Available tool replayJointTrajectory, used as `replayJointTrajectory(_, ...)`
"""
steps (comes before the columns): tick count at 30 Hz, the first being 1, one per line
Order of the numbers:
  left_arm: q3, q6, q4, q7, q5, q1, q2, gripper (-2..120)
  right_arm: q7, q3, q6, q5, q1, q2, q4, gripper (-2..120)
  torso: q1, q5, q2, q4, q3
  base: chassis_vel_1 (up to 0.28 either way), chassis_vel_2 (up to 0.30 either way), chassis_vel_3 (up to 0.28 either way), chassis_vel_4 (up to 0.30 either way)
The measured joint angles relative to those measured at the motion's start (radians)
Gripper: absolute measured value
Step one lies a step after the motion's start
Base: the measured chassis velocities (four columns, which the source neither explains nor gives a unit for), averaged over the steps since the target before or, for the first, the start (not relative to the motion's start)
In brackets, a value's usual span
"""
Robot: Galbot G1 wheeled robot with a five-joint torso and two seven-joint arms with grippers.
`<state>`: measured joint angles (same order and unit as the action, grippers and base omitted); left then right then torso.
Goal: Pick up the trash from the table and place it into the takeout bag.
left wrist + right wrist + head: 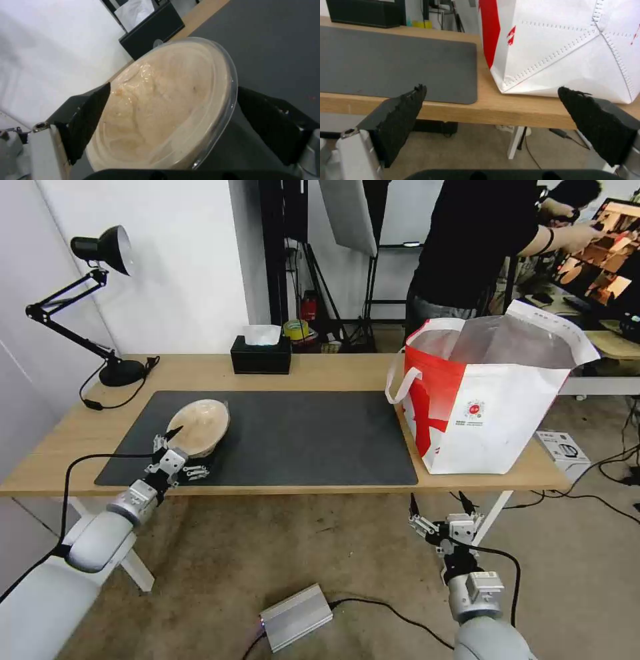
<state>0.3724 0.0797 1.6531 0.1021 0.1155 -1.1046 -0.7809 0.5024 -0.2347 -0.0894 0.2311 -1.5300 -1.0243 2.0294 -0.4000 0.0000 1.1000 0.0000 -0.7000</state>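
A beige pulp bowl (198, 425) with a clear film over its mouth sits tilted on the left part of the dark grey mat (300, 440) on the table (333, 373). My left gripper (190, 452) is open around it. In the left wrist view the bowl (166, 105) spans the gap of the left gripper (171, 87), with a black finger at each side of its rim. The takeout bag (480, 407) stands open at the table's right end. My right gripper (437, 503) hangs open and holds nothing, below the table's front edge near the bag (566, 50).
A black tissue box (261, 355) stands at the back edge and a black desk lamp (100, 300) at the far left corner. A silver box (296, 617) with cables lies on the floor. A person stands behind the table.
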Motion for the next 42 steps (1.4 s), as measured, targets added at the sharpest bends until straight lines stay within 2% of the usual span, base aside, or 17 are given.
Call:
replayJointTrajectory(5, 0.001, 0.0, 0.001, 0.0, 0.0, -0.006, 0.0, 88, 0.0, 0.002, 0.0, -0.002, 0.0, -0.004, -0.001, 100, 0.0, -0.0001, 0.0, 0.0, 0.0, 0.0, 0.0, 0.0, 0.0)
replayJointTrajectory(7, 0.006, 0.0, 0.006, 0.001, 0.0, -0.012, 0.001, 77, 0.0, 0.004, 0.0, -0.003, 0.001, -0.005, -0.002, 100, 0.0, 0.0, 0.0, 0.0, 0.0, 0.0, 0.0, 0.0, 0.0)
replayJointTrajectory(9, 0.009, 0.001, 0.009, 0.002, 0.0, -0.016, 0.002, 74, 0.0, 0.005, 0.0, -0.004, 0.001, -0.006, -0.002, 100, 0.0, 0.0, 0.0, 0.0, 0.0, 0.0, 0.0, 0.0, 0.0)
replayJointTrajectory(18, 0.047, 0.001, 0.033, 0.007, 0.0, -0.055, 0.015, 36, 0.0, 0.011, 0.0, -0.011, 0.001, -0.012, -0.001, 100, 0.0, 0.0, 0.0, 0.0, 0.0, 0.0, 0.0, 0.0, 0.0)
replayJointTrajectory(22, 0.073, 0.001, 0.049, 0.014, 0.0, -0.081, 0.024, 29, 0.0, 0.014, -0.001, -0.013, 0.002, -0.015, 0.001, 100, 0.0, 0.0, 0.0, 0.0, 0.0, 0.0, 0.0, 0.0, 0.0)
replayJointTrajectory(24, 0.08, 0.001, 0.054, 0.017, 0.0, -0.089, 0.026, 29, 0.0, 0.014, -0.001, -0.013, 0.002, -0.016, 0.001, 100, 0.0, 0.0, 0.0, 0.0, 0.0, 0.0, 0.0, 0.0, 0.0)
replayJointTrajectory(27, 0.103, 0.0, 0.071, 0.022, 0.003, -0.115, 0.029, 17, 0.0, 0.018, -0.001, -0.014, 0.006, -0.017, 0.001, 100, 0.0, 0.0, 0.0, 0.0, 0.0, 0.0, 0.0, 0.0, 0.0)
replayJointTrajectory(32, 0.117, -0.001, 0.077, 0.023, 0.004, -0.133, 0.029, 7, 0.0, 0.019, 0.0, -0.015, 0.008, -0.017, 0.001, 100, 0.0, 0.0, 0.0, 0.0, 0.0, 0.0, 0.0, 0.0, 0.0)
replayJointTrajectory(34, 0.125, -0.001, 0.079, 0.024, 0.004, -0.143, 0.029, 0, 0.0, 0.019, 0.0, -0.016, 0.01, -0.018, 0.001, 100, 0.0, 0.0, 0.0, 0.0, 0.0, 0.0, 0.0, 0.0, 0.0)
replayJointTrajectory(42, 0.144, -0.002, 0.091, 0.038, 0.007, -0.163, 0.028, 0, 0.001, 0.02, -0.001, -0.018, 0.01, -0.021, 0.001, 100, 0.0, 0.0, 0.0, 0.0, 0.0, 0.0, 0.0, 0.0, 0.0)
